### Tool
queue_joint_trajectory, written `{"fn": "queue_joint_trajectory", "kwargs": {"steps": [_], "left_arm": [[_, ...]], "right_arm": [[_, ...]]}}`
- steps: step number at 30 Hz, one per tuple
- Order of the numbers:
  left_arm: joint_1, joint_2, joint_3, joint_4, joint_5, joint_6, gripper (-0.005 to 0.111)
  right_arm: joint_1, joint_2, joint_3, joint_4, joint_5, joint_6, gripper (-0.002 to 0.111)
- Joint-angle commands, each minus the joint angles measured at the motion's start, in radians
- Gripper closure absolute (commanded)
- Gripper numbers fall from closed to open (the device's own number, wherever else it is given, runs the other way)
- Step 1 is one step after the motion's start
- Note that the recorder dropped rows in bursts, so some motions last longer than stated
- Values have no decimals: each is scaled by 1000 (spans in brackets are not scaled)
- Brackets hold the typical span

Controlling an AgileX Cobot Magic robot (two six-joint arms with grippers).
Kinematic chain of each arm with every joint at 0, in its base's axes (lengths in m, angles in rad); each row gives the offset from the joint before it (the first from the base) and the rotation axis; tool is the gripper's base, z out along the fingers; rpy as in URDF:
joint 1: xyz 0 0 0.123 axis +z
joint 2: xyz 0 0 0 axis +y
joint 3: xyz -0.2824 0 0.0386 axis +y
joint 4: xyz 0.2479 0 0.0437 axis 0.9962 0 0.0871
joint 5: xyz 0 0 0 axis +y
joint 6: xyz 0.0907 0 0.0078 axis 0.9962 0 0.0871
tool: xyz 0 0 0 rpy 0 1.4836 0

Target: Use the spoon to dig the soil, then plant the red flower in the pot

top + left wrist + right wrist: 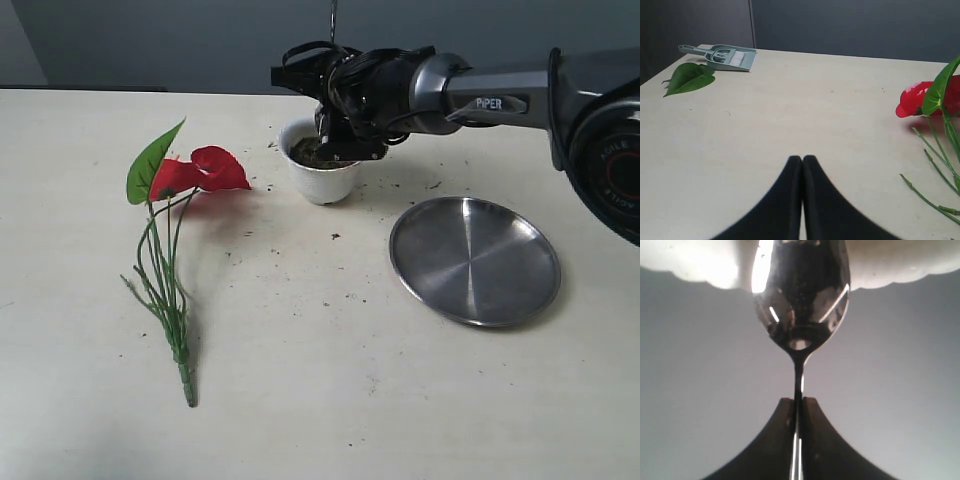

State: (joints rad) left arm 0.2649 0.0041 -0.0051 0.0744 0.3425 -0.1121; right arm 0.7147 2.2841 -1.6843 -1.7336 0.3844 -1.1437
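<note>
The right gripper (798, 402) clamps the glossy spoon (800, 305) by its thin handle at the scalloped white pot (322, 182) of crumbly soil (306, 152), while the left gripper (802, 160) sits closed and empty near the red flower (203, 170).

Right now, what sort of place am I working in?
Likely a lab bench staged for potting: plain pale tabletop, blank dark wall, white pot of soil, and a dustpan with brush.

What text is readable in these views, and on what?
"PiPER": white lettering on the right arm.
Pale lettering on the joint cap: too blurred to read.
Wrist views: no text.
</note>
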Motion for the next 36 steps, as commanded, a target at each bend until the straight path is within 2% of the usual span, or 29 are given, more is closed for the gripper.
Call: {"fn": "queue_joint_trajectory", "kwargs": {"steps": [1, 25, 36], "left_arm": [[-7, -4, 5, -9, -7, 0, 106], [-7, -4, 5, -9, -7, 0, 106], [-7, -4, 5, -9, -7, 0, 106]], "right_arm": [[-4, 13, -7, -11, -15, -9, 109], [43, 13, 56, 8, 6, -7, 109], [43, -59, 56, 12, 14, -11, 109]]}}
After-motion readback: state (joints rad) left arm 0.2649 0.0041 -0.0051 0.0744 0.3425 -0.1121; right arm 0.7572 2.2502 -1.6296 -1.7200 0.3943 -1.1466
